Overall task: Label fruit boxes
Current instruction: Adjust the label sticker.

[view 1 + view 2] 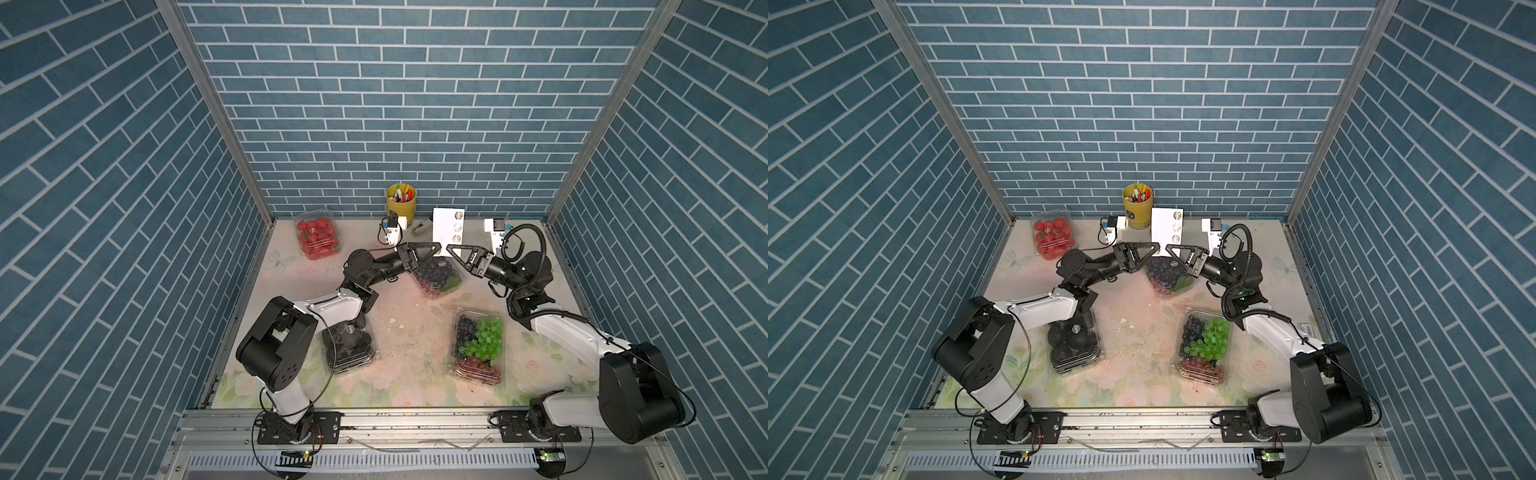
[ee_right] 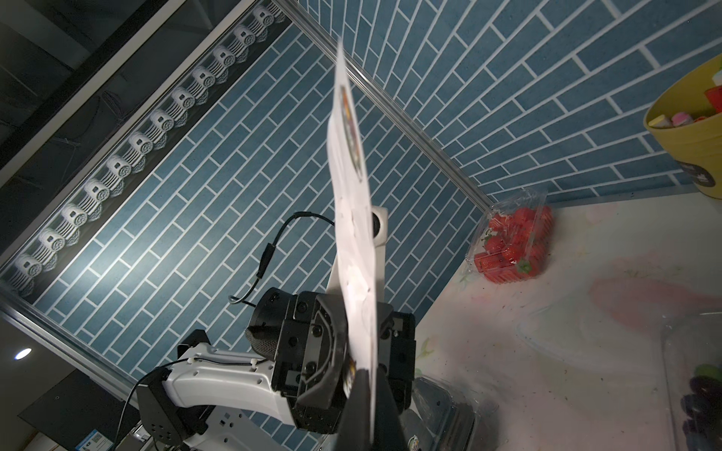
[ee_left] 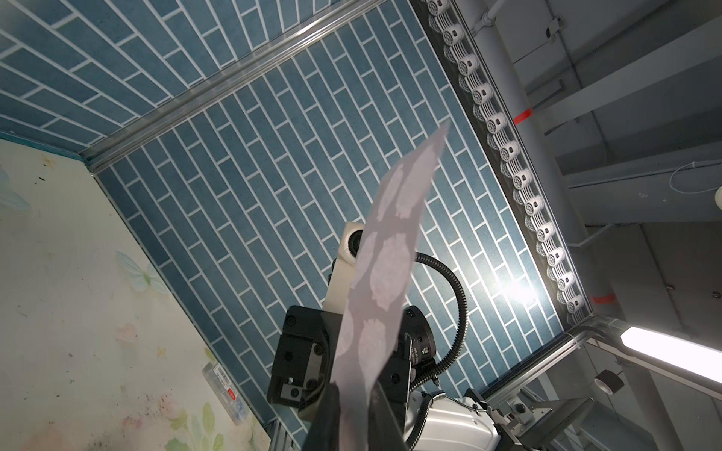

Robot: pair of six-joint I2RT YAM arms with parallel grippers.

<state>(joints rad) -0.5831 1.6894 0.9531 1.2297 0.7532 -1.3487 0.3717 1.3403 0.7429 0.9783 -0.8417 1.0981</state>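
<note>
A white sticker sheet (image 1: 449, 226) (image 1: 1167, 226) stands upright above the dark-grape fruit box (image 1: 440, 278) (image 1: 1169, 276) at mid-table. My right gripper (image 1: 449, 249) (image 2: 371, 375) is shut on the sheet's lower edge. My left gripper (image 1: 437, 247) (image 3: 355, 390) meets it from the opposite side, its jaws slightly apart with the sheet (image 3: 383, 273) between them. The strawberry box (image 1: 316, 237) (image 2: 512, 242) sits at the back left. The black-fruit box (image 1: 349, 345) lies under my left arm. The mixed-grape box (image 1: 478, 349) is at the front right.
A yellow pen cup (image 1: 401, 203) (image 2: 691, 148) stands at the back wall behind the sheet. A small clear case (image 3: 226, 394) lies on the floral tabletop near it. Blue brick walls close three sides, and a metal rail (image 1: 415, 419) runs along the front.
</note>
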